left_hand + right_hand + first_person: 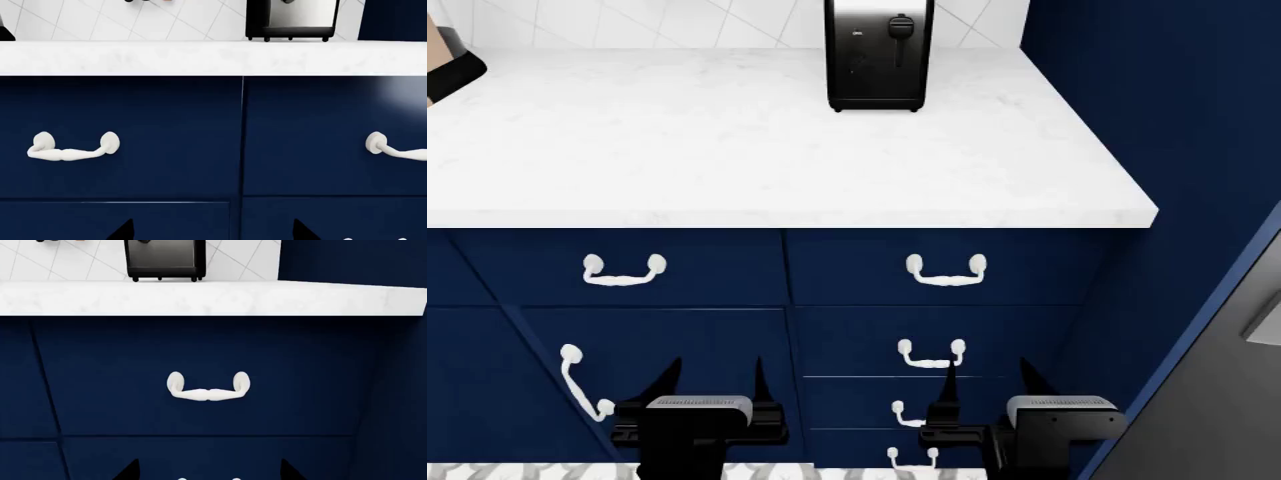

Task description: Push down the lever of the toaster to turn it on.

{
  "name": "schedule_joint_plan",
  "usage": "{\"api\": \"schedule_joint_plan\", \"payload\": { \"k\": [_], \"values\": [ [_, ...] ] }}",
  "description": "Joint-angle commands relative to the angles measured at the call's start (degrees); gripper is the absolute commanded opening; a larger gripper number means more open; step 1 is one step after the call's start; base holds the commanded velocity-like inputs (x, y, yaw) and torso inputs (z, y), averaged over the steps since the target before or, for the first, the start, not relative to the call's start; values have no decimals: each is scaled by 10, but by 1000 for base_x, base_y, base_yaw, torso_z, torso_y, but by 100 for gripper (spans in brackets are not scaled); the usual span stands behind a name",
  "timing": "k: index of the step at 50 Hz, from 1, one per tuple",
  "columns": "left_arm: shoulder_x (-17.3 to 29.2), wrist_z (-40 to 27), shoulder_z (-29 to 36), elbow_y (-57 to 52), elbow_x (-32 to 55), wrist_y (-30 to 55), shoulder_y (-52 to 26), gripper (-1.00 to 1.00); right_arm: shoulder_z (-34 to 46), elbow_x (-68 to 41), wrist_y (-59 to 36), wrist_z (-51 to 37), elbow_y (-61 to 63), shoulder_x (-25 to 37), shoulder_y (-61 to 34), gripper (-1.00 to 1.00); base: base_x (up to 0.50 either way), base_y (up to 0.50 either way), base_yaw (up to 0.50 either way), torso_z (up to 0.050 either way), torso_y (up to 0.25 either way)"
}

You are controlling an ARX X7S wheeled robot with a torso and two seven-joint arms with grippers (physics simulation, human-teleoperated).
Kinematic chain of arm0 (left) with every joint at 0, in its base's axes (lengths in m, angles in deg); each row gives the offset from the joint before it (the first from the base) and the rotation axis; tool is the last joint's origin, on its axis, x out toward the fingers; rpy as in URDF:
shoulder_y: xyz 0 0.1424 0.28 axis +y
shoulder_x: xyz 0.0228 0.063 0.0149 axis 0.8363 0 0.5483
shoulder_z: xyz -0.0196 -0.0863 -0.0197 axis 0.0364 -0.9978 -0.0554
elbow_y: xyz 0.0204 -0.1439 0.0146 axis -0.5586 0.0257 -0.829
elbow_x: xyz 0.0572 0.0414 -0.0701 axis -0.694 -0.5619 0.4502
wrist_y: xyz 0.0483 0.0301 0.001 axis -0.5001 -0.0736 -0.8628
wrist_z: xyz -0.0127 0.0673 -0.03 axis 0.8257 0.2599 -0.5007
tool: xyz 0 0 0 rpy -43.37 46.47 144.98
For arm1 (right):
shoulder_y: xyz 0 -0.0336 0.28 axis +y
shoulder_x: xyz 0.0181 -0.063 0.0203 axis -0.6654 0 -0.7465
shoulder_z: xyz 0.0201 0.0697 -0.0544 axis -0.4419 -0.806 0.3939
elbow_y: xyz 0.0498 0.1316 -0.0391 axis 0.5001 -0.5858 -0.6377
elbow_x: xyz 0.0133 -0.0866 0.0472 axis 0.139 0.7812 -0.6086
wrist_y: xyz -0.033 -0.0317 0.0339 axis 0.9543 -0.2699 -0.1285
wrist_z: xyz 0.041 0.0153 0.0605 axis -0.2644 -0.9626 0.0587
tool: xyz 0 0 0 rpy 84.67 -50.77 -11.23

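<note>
Toaster (878, 55) stands at the far edge of the bench (761, 140), toward the right rear corner, backed against the tiled wall; chrome front w/ black trim faces the robot. Lever (898, 27) sits high in its slot on the front's right side, so it looks not yet pressed, task prob. at the start. Both arms hang low, in front of the navy cabinet fronts below the bench's near edge, well apart from the toaster. Left claw (714, 378) and right claw (985, 378) both have fingers spread wide, nothing between them; wrist views show only dark fingertips (123, 231) at frame edge facing drawer handles (207, 387). Right claw is nearer the toaster's side of the bench, so likely the one to lift over the near edge, reach the rear and come down on the lever from above.
</note>
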Motion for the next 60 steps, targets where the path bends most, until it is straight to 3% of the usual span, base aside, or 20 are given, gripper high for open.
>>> {"api": "schedule_joint_plan", "payload": {
  "k": [1, 11, 15, 26, 37, 48, 60],
  "values": [
    [9, -11, 10, -1, 9, 0, 1, 100, 11, -6, -10, -16, -1, 8, -2, 100, 0, 0, 0, 0, 0],
    [27, -35, 26, -13, 22, 3, 3, 100, 32, -16, -38, -44, 3, 25, -7, 100, 0, 0, 0, 0, 0],
    [39, -39, 29, -59, 23, 47, -4, 100, 41, -17, -91, -46, 53, 35, -10, 100, 0, 0, 0, 0, 0],
    [97, -17, 2, -319, 87, 363, -97, 100, 28, -39, -336, -30, 287, 84, -90, 100, 0, 0, 0, 0, 0],
    [130, 3, -39, -399, 175, 619, -304, 100, 13, -79, -564, -11, 380, 112, -273, 100, 0, 0, 0, 0, 0],
    [155, 10, -28, -297, 169, 641, -457, 100, 19, -85, -634, -12, 321, 112, -422, 100, 0, 0, 0, 0, 0],
    [161, 10, -33, -284, 175, 655, -509, 100, 1, -99, -678, -11, 310, 109, -494, 100, 0, 0, 0, 0, 0]
  ]
}}
